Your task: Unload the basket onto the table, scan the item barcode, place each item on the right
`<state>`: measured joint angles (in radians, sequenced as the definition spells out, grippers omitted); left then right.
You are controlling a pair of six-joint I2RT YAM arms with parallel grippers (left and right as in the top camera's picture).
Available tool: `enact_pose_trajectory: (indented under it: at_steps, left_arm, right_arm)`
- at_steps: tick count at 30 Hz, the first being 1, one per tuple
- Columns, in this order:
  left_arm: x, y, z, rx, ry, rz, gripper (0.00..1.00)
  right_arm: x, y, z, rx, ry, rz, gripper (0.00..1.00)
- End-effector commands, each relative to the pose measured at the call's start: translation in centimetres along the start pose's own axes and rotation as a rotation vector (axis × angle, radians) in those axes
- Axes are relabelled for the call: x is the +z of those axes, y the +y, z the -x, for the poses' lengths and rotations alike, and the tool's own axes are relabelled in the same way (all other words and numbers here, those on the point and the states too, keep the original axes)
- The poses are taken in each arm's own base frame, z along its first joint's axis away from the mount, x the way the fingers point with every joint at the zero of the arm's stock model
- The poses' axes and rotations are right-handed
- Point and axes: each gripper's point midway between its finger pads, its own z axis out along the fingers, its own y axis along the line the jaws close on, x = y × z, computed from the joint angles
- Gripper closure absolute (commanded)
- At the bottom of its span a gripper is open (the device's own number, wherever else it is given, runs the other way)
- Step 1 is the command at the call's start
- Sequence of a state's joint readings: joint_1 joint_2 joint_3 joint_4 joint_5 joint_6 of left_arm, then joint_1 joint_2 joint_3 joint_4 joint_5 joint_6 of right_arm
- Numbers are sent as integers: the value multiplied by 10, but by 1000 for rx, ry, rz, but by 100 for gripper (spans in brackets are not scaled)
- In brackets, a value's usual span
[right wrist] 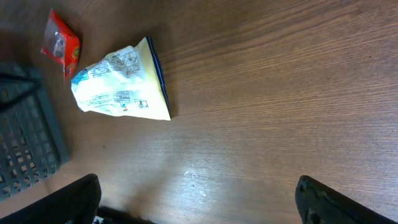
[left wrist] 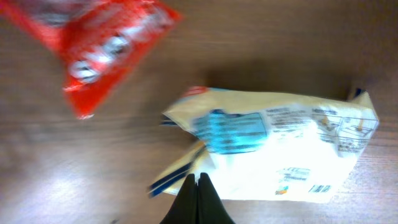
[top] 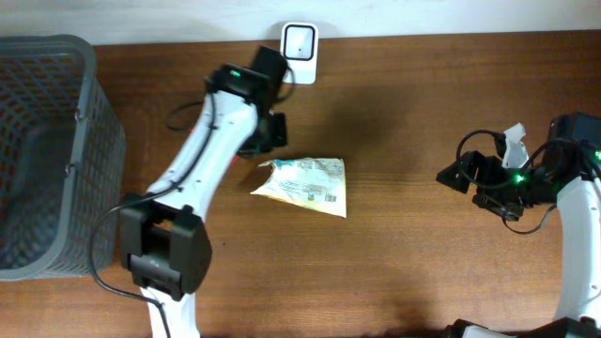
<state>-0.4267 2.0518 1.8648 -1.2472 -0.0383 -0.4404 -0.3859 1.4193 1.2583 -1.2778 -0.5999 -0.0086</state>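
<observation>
**While the packet lies unlifted: notes on the pick before the scan**

Since the pale packet (top: 305,185) lies flat on the desk (top: 423,103), just below the left claw (top: 270,131) and well apart from the white scanner (top: 299,42) at the far edge, the step in hand is judged to be the pick-up. The left claw is seen pressed shut, its tips over the packet's near edge. No fold is visibly pinched between them, so a hold is not assumed. The right claw (right wrist: 199,208) is spread wide and empty, well off to the side.

For a sound grasp, the fingers should be opened and then closed on an end seam rather than on the puffed middle, so that the film is neither crumpled nor let slip. A small dark printed block (top: 331,197) near one corner is taken to be the barcode, though it is too small to be read. That corner should be left uncovered and presented flat to the scanner window.

Views compared:
- A red packet (left wrist: 99,43) is shown by the left wrist camera near the pale one.
- It is also shown by the right wrist camera, close to the grey basket (right wrist: 25,143).
- Overhead it is hidden, presumably under the left arm (top: 202,160).
- The scanner is shown overhead only.
- The closed tips are resolved only at the left wrist.
</observation>
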Motion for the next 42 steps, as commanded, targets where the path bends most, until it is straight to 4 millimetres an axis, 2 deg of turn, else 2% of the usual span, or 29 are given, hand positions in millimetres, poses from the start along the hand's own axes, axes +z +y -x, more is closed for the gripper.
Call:
enact_pose_trajectory:
  at_steps: [1, 5, 10, 12, 15, 16, 17, 18, 21, 22, 24, 29, 36, 39, 42]
  left_arm:
    - [27, -16, -17, 70, 15, 22, 100]
    - [53, -5, -17, 102, -52, 151, 100]
    - [96, 10, -42, 114, -21, 194, 100]
    - [103, 15, -48, 114, -11, 204, 100]
    - [88, 15, -46, 112, -1, 204, 100]
    - [76, 13, -41, 110, -9, 200, 100]
    - [63, 10, -36, 109, -21, 192, 100]
    - [35, -1, -26, 103, -43, 142, 100]
    - [0, -28, -23, 98, -39, -12, 100]
    - [-9, -40, -27, 103, -21, -76, 100]
    - [-8, -45, -36, 112, 13, -96, 100]
    - [21, -52, -62, 156, 69, -72, 100]
    - [67, -67, -59, 174, -24, -128, 100]
    - [84, -66, -68, 149, -17, -143, 100]
    - [84, -78, -74, 153, 12, -215, 100]
  right_arm:
    - [-1, 1, -2, -26, -6, -8, 1]
    - [-1, 1, -2, -27, -7, -8, 1]
    - [-1, 1, -2, -26, -6, -8, 1]
    - [-1, 1, -2, -27, -7, -8, 1]
    - [-1, 1, -2, -27, -6, -8, 1]
    - [-1, 1, -2, -27, -6, -8, 1]
    - [-1, 1, -2, -26, -6, -8, 1]
    - [-1, 1, -2, -27, -6, -8, 1]
    - [-1, 1, -2, -26, -6, -8, 1]
    - [-1, 1, -2, -26, -6, -8, 1]
    - [-1, 1, -2, -27, -6, -8, 1]
    - [-1, 1, -2, -27, -7, -8, 1]
    - [-1, 1, -3, -26, -5, -8, 1]
    - [-1, 1, -3, -25, -4, -8, 1]
    - [-1, 1, -3, -25, -4, -8, 1]
